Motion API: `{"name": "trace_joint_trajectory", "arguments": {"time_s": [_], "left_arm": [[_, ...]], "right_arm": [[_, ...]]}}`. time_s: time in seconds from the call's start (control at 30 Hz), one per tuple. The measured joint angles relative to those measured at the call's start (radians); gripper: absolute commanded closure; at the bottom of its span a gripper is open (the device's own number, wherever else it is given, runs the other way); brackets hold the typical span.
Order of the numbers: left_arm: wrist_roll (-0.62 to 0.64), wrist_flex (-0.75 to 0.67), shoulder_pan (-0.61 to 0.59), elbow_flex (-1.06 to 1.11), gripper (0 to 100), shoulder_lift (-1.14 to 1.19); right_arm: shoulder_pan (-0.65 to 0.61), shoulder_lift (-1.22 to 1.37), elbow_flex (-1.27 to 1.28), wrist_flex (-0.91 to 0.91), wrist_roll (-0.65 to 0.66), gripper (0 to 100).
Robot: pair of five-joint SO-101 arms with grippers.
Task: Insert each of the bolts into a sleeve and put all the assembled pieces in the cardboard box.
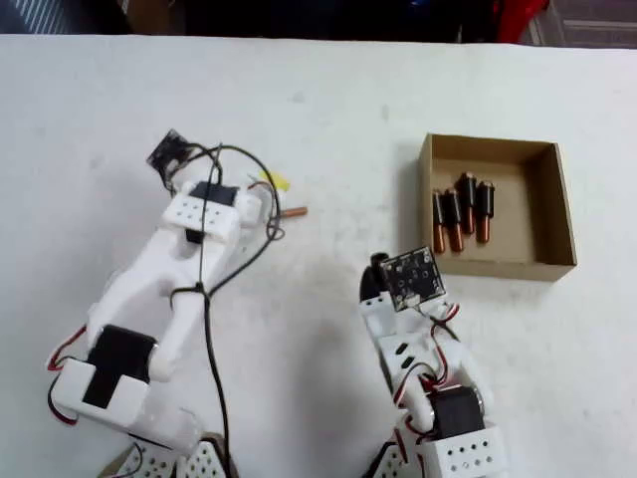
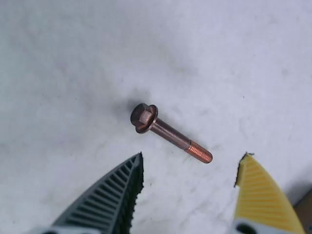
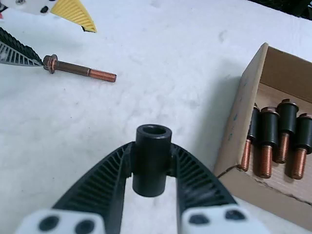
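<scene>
A copper bolt [image 2: 168, 131] lies flat on the white table [image 1: 328, 110], just left of the cardboard box [image 1: 561, 199]. My left gripper [image 2: 192, 163] is open right over the bolt; its grey finger [image 2: 114, 195] and yellow finger [image 2: 265, 195] stand on either side of the threaded end. In the high view this left gripper [image 1: 274, 199] sits just left of the bolt [image 1: 294, 211]. My right gripper [image 3: 152, 148] is shut on a black sleeve [image 3: 152, 158], held upright with its bore showing. The right gripper [image 1: 374, 274] is low, below and left of the box.
Several assembled pieces [image 1: 461, 214], black sleeves on copper bolts, lie side by side in the left half of the box [image 3: 243, 112]. The right wrist view also catches the bolt [image 3: 78, 70] and the left arm's yellow finger [image 3: 73, 12]. A black cable [image 1: 209, 319] trails over the left arm.
</scene>
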Motion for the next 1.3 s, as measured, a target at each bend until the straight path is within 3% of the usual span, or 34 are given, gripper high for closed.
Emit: {"name": "trace_joint_trajectory", "arguments": {"time_s": [0.2, 0.47, 0.83, 1.3], "left_arm": [[0.095, -0.061, -0.002, 0.041, 68, 0.0], [0.112, -0.298, -0.006, 0.176, 68, 0.0], [0.115, -0.516, -0.005, 0.301, 68, 0.0], [0.115, -0.512, -0.005, 0.31, 68, 0.0]], "right_arm": [[0.0, 0.0, 0.0, 0.0, 0.0, 98.1], [0.0, 0.0, 0.0, 0.0, 0.0, 98.1], [0.0, 0.0, 0.0, 0.0, 0.0, 98.1], [0.0, 0.0, 0.0, 0.0, 0.0, 98.1]]}}
